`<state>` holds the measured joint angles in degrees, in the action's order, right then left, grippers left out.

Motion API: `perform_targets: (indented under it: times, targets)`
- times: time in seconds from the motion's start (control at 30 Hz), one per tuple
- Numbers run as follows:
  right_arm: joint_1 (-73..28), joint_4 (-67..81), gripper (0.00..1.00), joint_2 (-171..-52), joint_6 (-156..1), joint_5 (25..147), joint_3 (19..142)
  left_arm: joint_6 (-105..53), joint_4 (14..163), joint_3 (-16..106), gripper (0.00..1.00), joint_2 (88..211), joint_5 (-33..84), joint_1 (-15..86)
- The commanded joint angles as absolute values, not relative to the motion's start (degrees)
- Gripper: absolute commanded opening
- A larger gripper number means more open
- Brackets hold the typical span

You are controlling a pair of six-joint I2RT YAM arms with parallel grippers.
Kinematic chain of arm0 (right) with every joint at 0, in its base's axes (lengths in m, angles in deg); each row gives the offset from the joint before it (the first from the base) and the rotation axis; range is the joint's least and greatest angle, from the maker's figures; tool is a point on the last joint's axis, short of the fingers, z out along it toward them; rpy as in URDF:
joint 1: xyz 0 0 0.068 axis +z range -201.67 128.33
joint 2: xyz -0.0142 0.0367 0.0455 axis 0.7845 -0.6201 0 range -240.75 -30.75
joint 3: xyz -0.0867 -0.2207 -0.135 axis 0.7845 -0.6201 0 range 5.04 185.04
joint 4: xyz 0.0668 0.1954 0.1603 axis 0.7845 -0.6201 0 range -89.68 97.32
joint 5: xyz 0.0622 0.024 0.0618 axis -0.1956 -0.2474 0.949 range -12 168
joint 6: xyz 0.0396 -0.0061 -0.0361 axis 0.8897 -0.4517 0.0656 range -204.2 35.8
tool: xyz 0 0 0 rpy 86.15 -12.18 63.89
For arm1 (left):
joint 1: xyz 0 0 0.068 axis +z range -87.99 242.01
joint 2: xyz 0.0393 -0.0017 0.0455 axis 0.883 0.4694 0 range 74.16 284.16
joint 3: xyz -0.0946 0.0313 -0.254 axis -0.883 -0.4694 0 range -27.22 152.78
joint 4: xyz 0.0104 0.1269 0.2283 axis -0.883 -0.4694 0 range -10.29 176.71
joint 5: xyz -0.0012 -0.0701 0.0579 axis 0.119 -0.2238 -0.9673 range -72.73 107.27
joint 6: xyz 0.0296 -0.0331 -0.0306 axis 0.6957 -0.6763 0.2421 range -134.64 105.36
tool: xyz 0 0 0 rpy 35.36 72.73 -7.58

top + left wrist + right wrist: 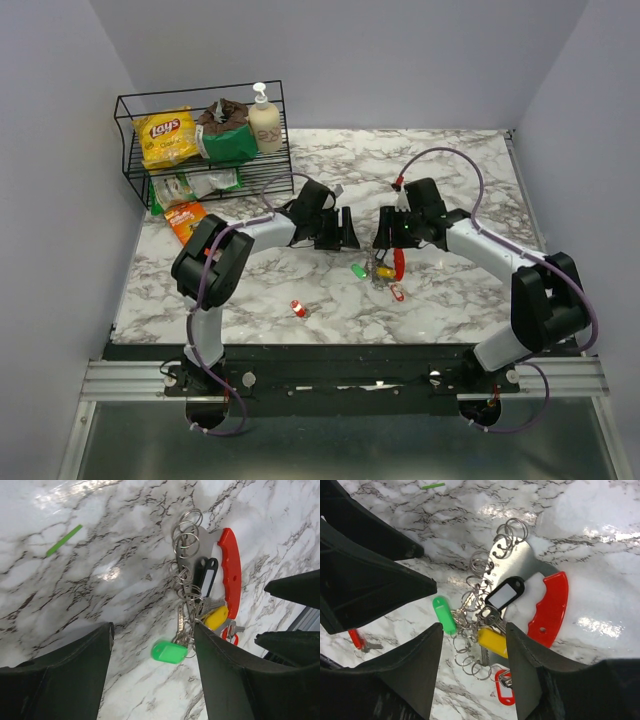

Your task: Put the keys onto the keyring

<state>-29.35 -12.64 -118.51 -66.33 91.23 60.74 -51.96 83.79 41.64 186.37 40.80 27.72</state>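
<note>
The right gripper (474, 628) stands with its jaws apart, above the bunch of keys (378, 268) without clamping anything. The yellow-headed key (492, 642) and a tangle of silvery split rings (465, 630) lie on the table below the fingertips, and the green-headed key (443, 614) lies just beside one fingertip. Past them the keyring (550, 609), a red curved loop on a silvery plate, lies flat on the marble table (450, 180) with a black key tag (504, 594) across it. The left gripper (152, 630) faces the bunch from the other side, its jaws also wide and empty, close to the green head. A red-headed key (298, 308) lies alone, well apart, nearer the arm bases. A wire basket (200, 91) of snacks stands at the far left corner
</note>
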Motion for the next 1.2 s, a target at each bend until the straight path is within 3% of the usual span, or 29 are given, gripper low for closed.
perform_targets:
  times: [0.0,0.37,0.8,0.9,1.03,1.17]
  targets:
    - [-27.24,-14.21,0.59,-120.91,-68.29,86.17,63.40,-52.17,84.33,38.18,0.75,182.98,40.56,30.36]
    - [-24.52,-16.84,0.46,-125.75,-68.73,86.87,64.63,-52.52,86.18,35.71,0.75,182.62,41.44,31.68]
    - [-22.14,-19.48,0.40,-131.03,-68.11,86.79,65.60,-52.97,87.32,36.14,0.75,183.76,43.02,31.60]
    - [-22.05,-20.10,0.27,-131.20,-68.11,85.56,66.03,-52.79,87.14,35.88,0.75,183.59,42.58,31.68]
    - [-22.05,-20.27,0.02,-129.98,-68.11,84.85,66.39,-52.70,86.88,35.88,0.75,183.50,42.32,31.68]
    - [-22.05,-19.92,0.01,-126.74,-68.81,85.37,66.92,-52.35,86.79,35.79,0.75,183.06,41.62,31.60]
